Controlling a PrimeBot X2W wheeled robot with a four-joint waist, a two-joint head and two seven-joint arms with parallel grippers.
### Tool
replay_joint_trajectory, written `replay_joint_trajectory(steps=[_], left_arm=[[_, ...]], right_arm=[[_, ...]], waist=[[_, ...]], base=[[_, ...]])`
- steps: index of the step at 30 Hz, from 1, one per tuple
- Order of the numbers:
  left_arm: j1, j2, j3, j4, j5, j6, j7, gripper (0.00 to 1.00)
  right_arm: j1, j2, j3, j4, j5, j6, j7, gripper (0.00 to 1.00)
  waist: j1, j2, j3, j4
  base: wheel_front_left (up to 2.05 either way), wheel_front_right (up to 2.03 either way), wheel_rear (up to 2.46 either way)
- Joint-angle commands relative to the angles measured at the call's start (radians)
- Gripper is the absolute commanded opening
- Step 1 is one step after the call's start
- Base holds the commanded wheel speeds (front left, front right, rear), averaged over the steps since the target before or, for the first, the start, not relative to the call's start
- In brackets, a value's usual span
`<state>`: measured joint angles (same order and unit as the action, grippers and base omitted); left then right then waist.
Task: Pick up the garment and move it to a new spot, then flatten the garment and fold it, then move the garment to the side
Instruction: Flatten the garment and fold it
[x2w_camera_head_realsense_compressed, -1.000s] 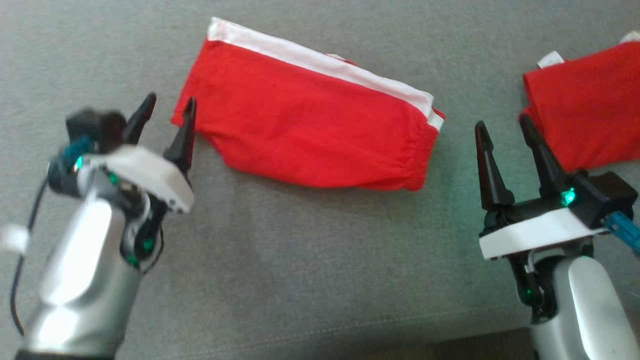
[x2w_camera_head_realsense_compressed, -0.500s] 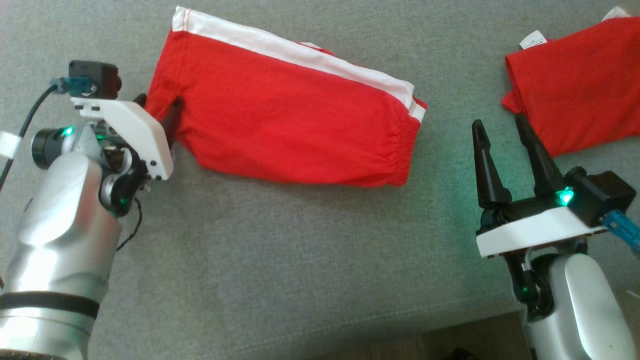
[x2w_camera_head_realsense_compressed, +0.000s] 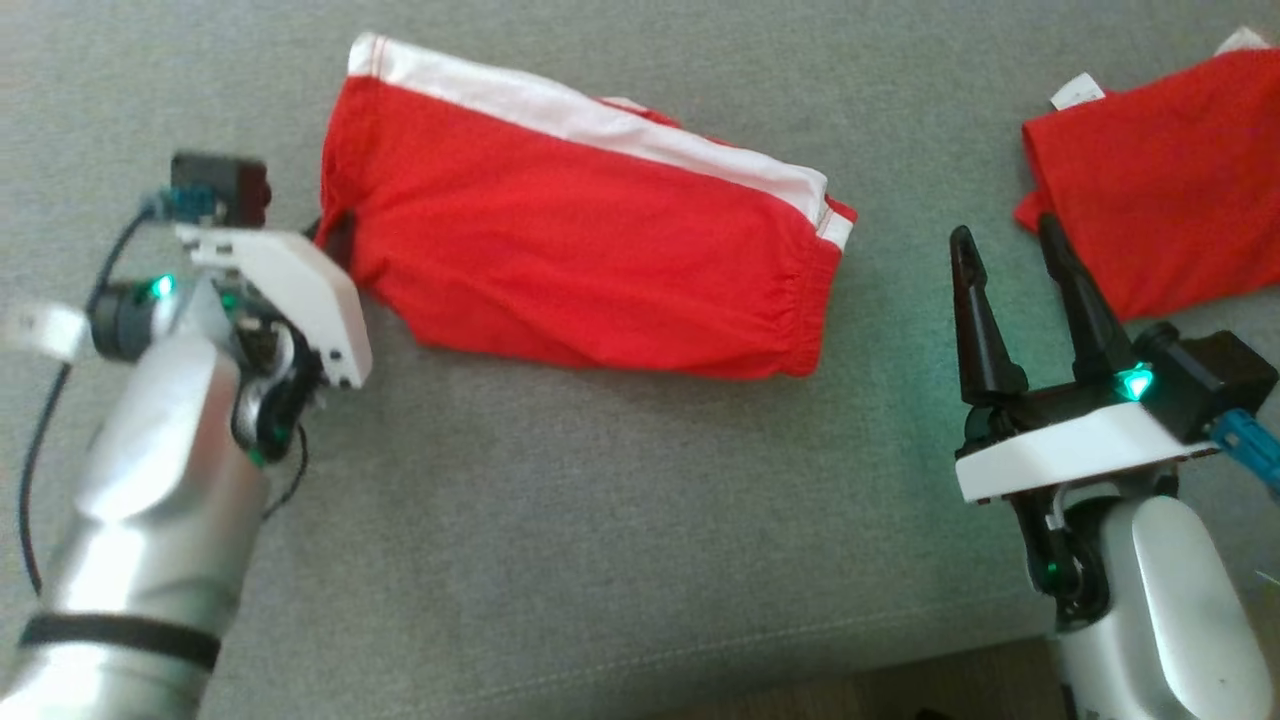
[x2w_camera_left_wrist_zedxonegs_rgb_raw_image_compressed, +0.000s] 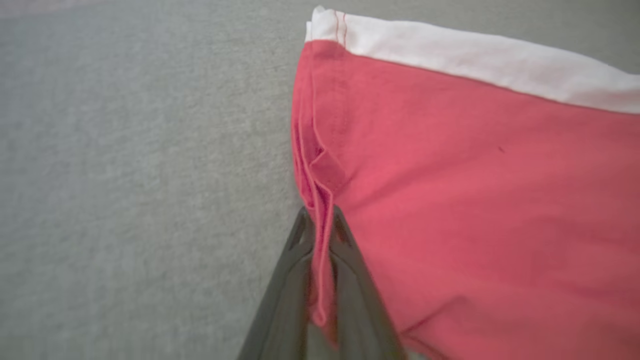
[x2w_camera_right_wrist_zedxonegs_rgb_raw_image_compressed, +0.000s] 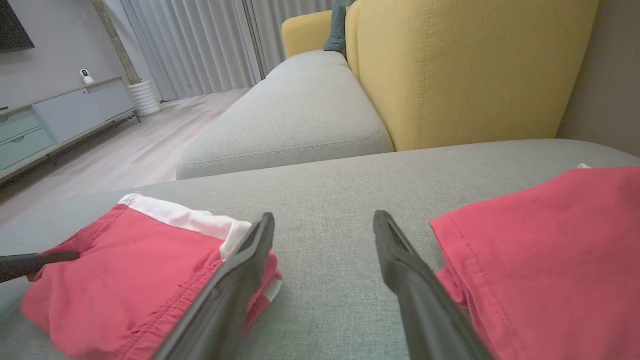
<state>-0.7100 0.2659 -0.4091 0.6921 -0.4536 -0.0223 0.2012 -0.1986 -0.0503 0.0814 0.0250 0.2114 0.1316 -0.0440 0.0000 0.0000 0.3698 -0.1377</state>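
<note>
Red shorts (x2w_camera_head_realsense_compressed: 590, 270) w/ a white stripe lie folded on the grey sofa seat (x2w_camera_head_realsense_compressed: 600, 520), upper middle of head view. Left jaws are pinched shut on a fold of the shorts' left hem, cloth squeezed btwn the two fingers (x2w_camera_left_wrist_zedxonegs_rgb_raw_image_compressed: 292, 265). Right jaws stand wide open & empty above the seat, btwn the shorts & a 2nd red garment (x2w_camera_head_realsense_compressed: 1150, 190) at far right.

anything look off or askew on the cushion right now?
Nothing spilled or damaged. The folded red garment lies slanted across the grey cushion, and its left hem is bunched into a ridge where the left gripper is shut on it. A second red garment sits at the right, label sticking out.
</note>
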Motion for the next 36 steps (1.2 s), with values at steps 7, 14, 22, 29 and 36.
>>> replay_joint_trajectory(steps=[7,14,22,29,36], left_arm=[[0.213,0.045,0.074,-0.193,-0.046,0.082,-0.06,0.0],[0.398,0.044,0.106,-0.378,-0.1,0.143,-0.042,0.0],[0.46,0.033,0.13,-0.479,-0.086,0.188,-0.138,1.0],[0.482,0.029,0.154,-0.569,0.021,0.243,-0.404,1.0],[0.529,0.038,0.158,-0.652,0.077,0.264,-0.451,1.0]], right_arm=[[0.016,0.0,0.003,-0.032,-0.009,-0.001,0.016,1.0],[0.029,0.0,0.002,-0.042,-0.019,-0.001,0.042,1.0],[0.033,0.0,-0.004,-0.054,-0.039,-0.001,0.062,1.0],[0.037,-0.006,-0.012,-0.081,-0.074,-0.001,0.084,1.0],[0.057,-0.021,-0.016,-0.107,-0.083,-0.001,0.112,1.0]], waist=[[0.0,0.0,-0.053,0.049],[0.0,0.0,-0.072,0.069],[0.0,0.0,-0.082,0.081],[0.0,0.0,-0.115,0.086],[0.0,0.0,-0.152,0.092]], base=[[0.0,0.0,0.0],[0.0,0.0,0.0],[0.0,0.0,0.0],[0.0,0.0,0.0],[0.0,0.0,0.0]])
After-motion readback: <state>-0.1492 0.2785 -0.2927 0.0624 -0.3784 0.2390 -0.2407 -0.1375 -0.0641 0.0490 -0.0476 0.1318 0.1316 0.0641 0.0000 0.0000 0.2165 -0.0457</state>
